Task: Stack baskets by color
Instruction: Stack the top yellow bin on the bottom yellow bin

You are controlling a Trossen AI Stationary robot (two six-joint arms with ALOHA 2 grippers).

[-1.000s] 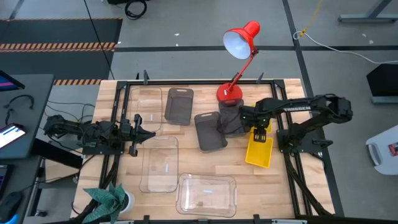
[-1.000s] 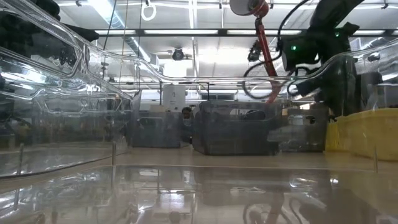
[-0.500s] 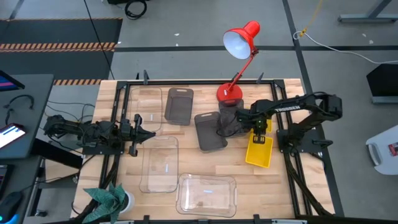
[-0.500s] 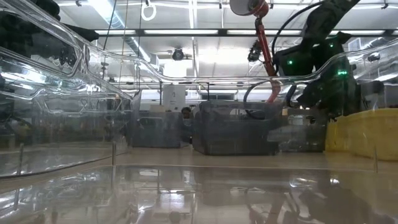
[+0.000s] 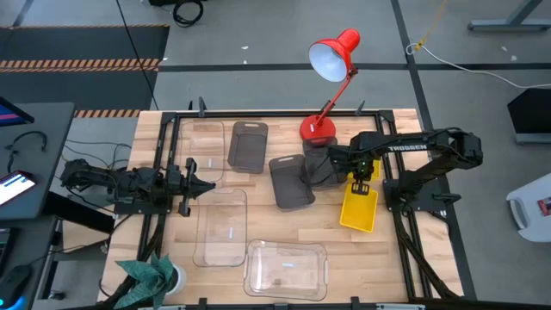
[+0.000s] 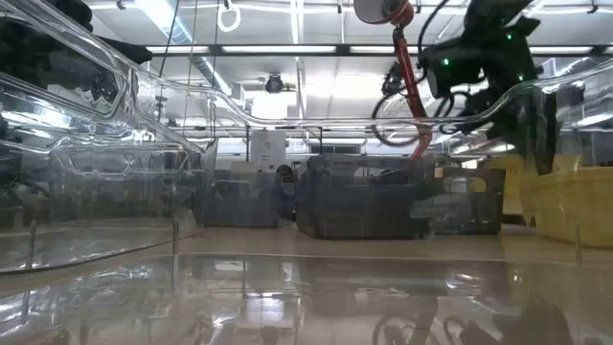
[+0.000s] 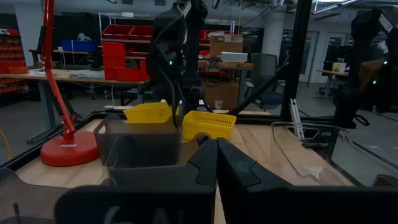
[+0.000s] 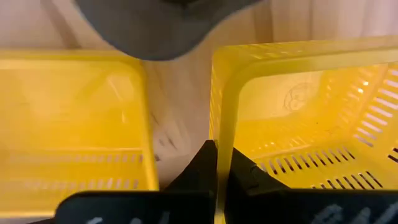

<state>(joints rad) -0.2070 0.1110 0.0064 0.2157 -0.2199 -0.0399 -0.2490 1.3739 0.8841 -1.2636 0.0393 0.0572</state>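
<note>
Two yellow baskets stand side by side at the table's right. The nearer one (image 5: 359, 208) rests flat on the wood. The farther one (image 7: 149, 112) is mostly under my right arm in the high view. My right gripper (image 8: 219, 163) points down between them and is shut on the farther basket. Three dark grey baskets (image 5: 248, 145) (image 5: 291, 182) (image 5: 318, 168) sit mid-table. Clear baskets (image 5: 219, 226) (image 5: 287, 267) (image 5: 202, 151) lie toward the left and the near edge. My left gripper (image 5: 188, 185) waits shut at the table's left. My right gripper pinches the farther yellow basket's near side wall at its rim (image 8: 221, 134), one finger inside the basket and one outside. The fingers come from above, pointing down, in line with the rim. The grey basket hides its bottom, so I cannot tell if it is clear of the table.
A red desk lamp (image 5: 323, 129) stands at the far edge, its base just behind the grey baskets and my right arm. A green potted plant stands at the near left corner. Black frame rails (image 5: 164, 155) run along the table's sides.
My right arm has dipped over the yellow baskets, reaching a little toward the table's left, and then come up and back again. In the low view the yellow mass at the right now reaches higher on its left side.
</note>
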